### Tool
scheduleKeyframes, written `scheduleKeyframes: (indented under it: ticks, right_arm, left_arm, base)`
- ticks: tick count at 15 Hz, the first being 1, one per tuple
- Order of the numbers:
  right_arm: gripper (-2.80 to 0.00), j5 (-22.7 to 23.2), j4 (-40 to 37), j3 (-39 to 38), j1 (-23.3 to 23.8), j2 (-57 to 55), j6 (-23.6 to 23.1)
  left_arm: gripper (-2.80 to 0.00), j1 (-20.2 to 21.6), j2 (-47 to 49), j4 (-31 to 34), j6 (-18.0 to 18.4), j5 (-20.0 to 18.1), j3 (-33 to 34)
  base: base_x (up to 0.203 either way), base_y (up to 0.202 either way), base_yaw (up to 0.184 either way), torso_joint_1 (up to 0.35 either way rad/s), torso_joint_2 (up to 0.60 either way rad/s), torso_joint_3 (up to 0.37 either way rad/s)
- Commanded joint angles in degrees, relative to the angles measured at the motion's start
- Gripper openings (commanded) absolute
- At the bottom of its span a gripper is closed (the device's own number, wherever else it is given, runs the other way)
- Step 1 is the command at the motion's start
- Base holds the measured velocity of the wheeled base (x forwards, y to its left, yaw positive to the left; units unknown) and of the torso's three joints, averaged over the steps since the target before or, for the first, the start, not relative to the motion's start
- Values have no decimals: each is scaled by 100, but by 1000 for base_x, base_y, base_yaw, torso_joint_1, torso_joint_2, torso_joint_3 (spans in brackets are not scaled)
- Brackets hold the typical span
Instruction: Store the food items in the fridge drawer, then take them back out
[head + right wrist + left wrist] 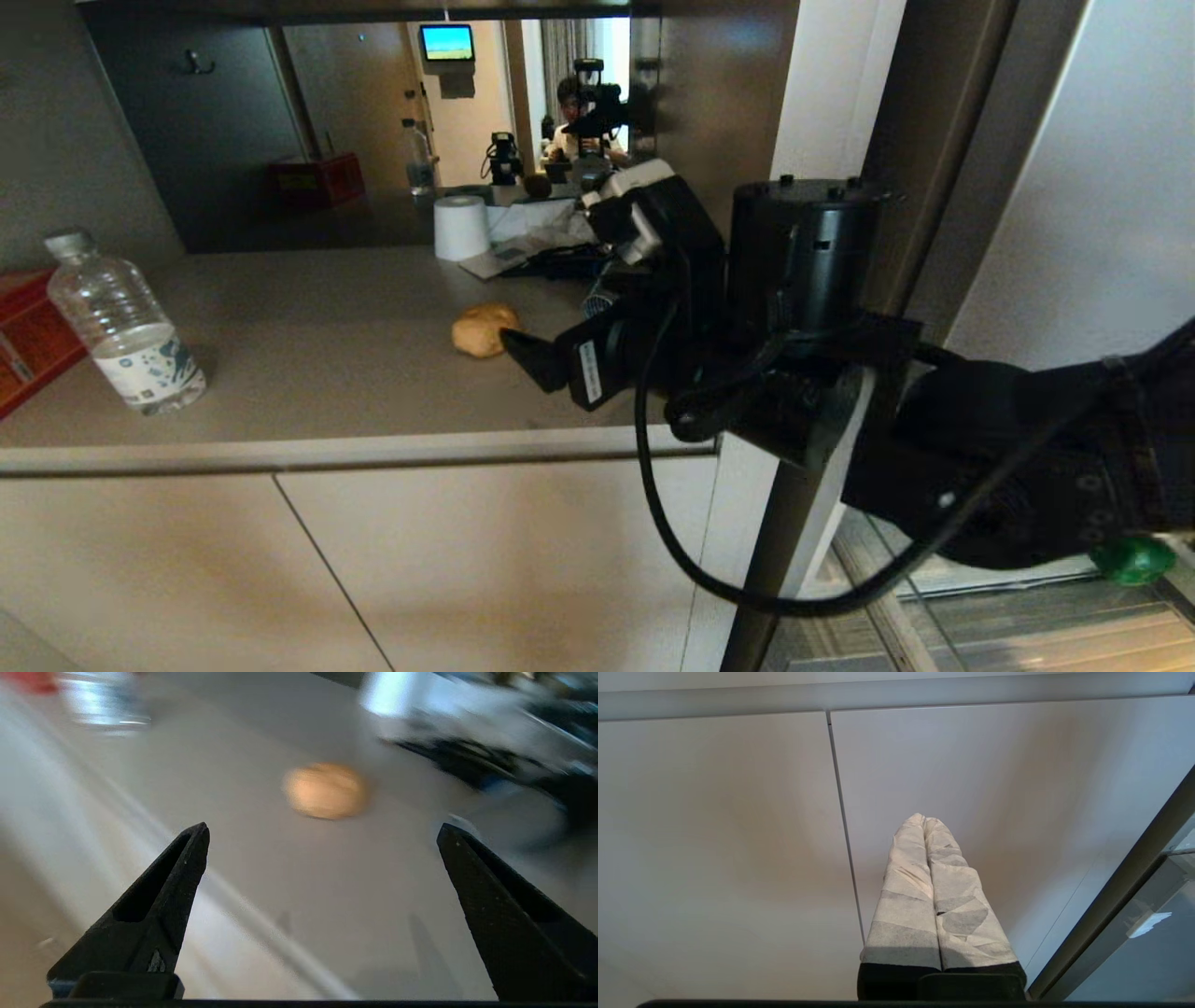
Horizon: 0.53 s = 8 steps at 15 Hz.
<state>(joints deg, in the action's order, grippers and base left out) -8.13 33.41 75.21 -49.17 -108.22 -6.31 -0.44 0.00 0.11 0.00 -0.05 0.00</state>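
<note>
Fingers of the right gripper [322, 833]: black, pointed, spread wide, nothing between them, aimed across the tabletop [308, 345] at the potato-like lump [325, 790], which lies just beyond the tips, apart from them. Lump: tan-brown, rounded, resting alone on the grey surface toward its right end, nearer than the white paper roll [461, 227] and the dark clutter at the far right. Bell pepper [1133, 560]: a glossy green patch shows low at the right, down by the fridge drawer [1008, 625], partly hidden behind the right arm; whether it sits inside the bin cannot be told. Left gripper [924, 821]: pale wrapped fingers pressed together, empty, parked low before the beige cabinet doors [714, 835]. Water bottle [124, 325]: upright at the left, well apart from the work. Step judged in hand: approach for picking up the lump. Next move calls for carrying the fingers to either side of it before closing.
</note>
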Motion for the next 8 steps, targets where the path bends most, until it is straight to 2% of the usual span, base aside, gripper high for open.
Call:
scheduleKeyframes:
  ticks: [1,4,8]
  right_arm:
    - [0,-83,9,121,222,-282,22]
    - [0,-332,207,302,220,-857,45]
    - [0,-911,493,1108,136,-1628,-23]
  left_arm:
    - [-280,0,9,5,0,-4,0]
    - [-280,0,9,-2,-9,-4,0]
    - [-280,0,9,-2,-9,-4,0]
  base:
    - [0,0,0,0,0,0]
    - [0,0,0,0,0,0]
    - [0,0,0,0,0,0]
